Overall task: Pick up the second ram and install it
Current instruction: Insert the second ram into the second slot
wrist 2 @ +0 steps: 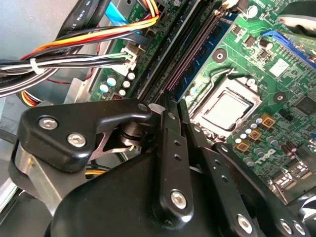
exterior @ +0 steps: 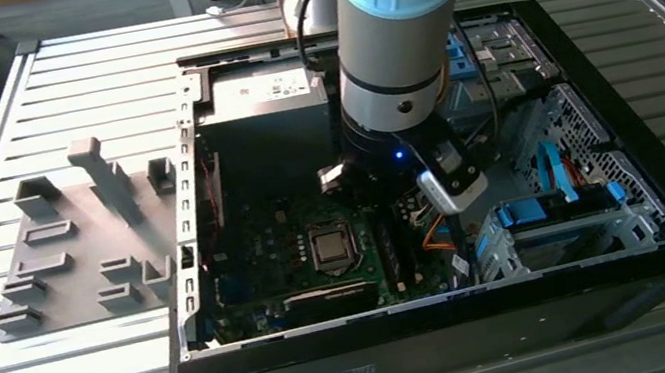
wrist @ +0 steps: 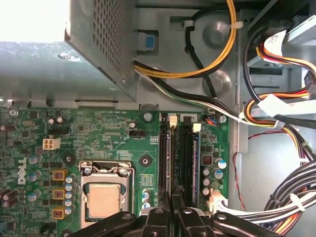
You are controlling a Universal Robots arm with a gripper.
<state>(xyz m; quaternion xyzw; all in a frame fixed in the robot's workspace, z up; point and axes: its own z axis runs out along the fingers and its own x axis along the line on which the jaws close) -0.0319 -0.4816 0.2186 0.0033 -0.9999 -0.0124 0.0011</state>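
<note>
Black gripper (wrist: 173, 210) low over the green motherboard (wrist: 113, 133) in the first wrist view, squeezed narrow above the long black memory slots (wrist: 163, 158). Tips partly hidden, so hard to say if anything thin sits between. Just beside, on edge in a slot, a slim blue stick, maybe the second ram (wrist: 194, 163). Farther off in the exterior view, grey slotted holder (exterior: 74, 260) outside the computer case (exterior: 658, 193).

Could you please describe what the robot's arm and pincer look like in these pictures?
The arm is a thick silver-grey tube with a pale blue cap, a black band and a black cable along it. The pincer is matt black, built of flat linkage bars joined by silver screws.
</note>
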